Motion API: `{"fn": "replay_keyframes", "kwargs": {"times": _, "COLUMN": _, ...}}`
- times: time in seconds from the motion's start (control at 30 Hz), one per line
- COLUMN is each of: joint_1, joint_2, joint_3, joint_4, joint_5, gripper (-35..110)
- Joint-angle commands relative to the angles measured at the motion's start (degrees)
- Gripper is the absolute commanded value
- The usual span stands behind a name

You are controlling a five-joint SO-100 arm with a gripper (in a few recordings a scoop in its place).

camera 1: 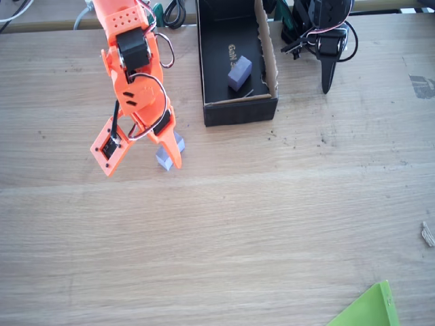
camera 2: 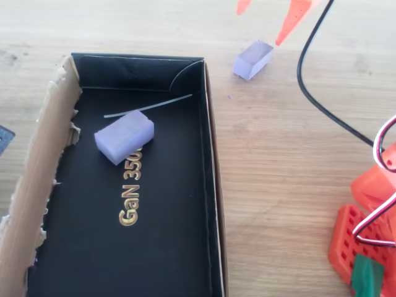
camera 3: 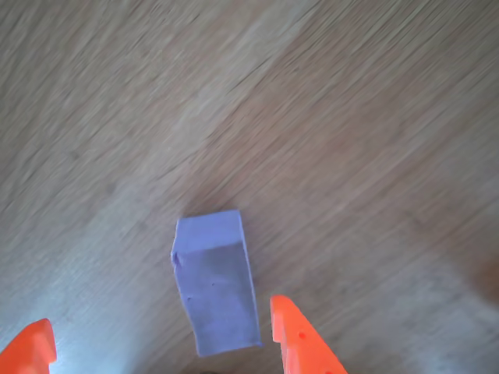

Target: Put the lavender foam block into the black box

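the grasp is being set up: the lavender foam block [camera 3: 216,284] lies on the wooden surface [camera 1: 258,224] just outside the black box [camera 2: 210,185], between the spread, empty fingers of the orange gripper [camera 3: 160,347]. a lowering and closing on the block is judged to be called for next, then a carry over the box wall; a chunkier lavender block [camera 2: 124,137] is already seen inside.

Pale wooden table [camera 1: 272,224] in bright, even light.

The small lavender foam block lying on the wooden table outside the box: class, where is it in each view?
Fixed view: the small lavender foam block lies left of the black cardboard box, under the orange gripper.
Overhead view: top, right of the box, block.
Wrist view: lower centre, between the fingertips, block.
Shared landmark: the gripper.
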Motion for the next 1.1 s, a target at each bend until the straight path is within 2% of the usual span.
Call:
{"fn": "replay_keyframes", "kwargs": {"times": 0.0, "joint_1": -0.18, "joint_2": 0.44, "joint_3": -2.37, "joint_4": -0.62, "joint_5": 1.41, "gripper": 36}}
{"fn": "replay_keyframes", "kwargs": {"times": 0.53, "joint_1": -0.88, "joint_2": -2.81, "joint_3": -3.25, "joint_4": -4.22, "joint_5": 1.23, "gripper": 36}}
{"fn": "replay_keyframes", "kwargs": {"times": 1.07, "joint_1": -0.26, "joint_2": 2.46, "joint_3": -2.81, "joint_4": -1.67, "joint_5": -2.55, "gripper": 36}}
